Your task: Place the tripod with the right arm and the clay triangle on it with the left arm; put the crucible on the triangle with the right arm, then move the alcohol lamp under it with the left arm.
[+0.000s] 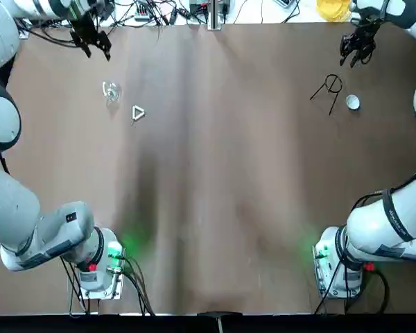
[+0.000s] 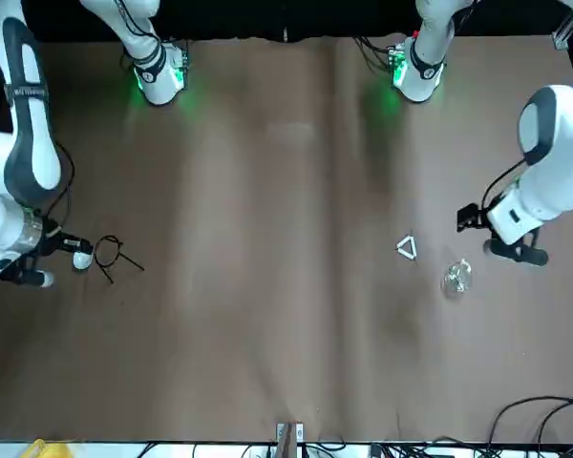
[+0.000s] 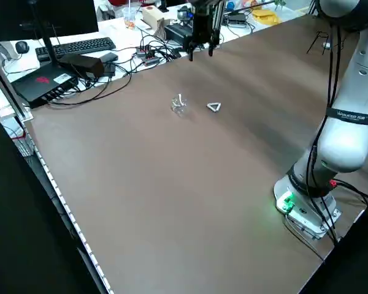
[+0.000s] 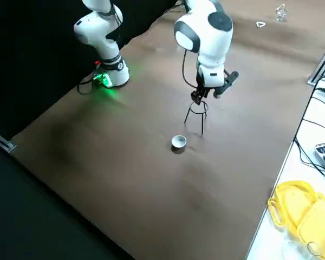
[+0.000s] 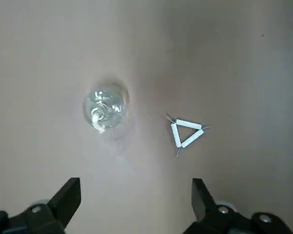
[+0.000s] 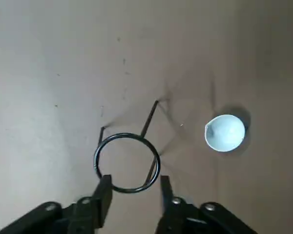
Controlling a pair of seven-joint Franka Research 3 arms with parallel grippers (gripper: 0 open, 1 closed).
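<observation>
My right end effector hovers just above the tripod at the surface's far right, fingers narrowly open and holding nothing. I should close on the ring's rim squarely, so it lifts without tipping. It is thin black wire, standing upright, with the white crucible beside it.

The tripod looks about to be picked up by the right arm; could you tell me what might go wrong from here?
The right gripper is open at the tripod ring's near edge; its thin wire could slip or tip as the fingers close. The crucible stands close beside it, so a swinging leg might knock it. The left gripper is moving open above the clay triangle and alcohol lamp.
</observation>
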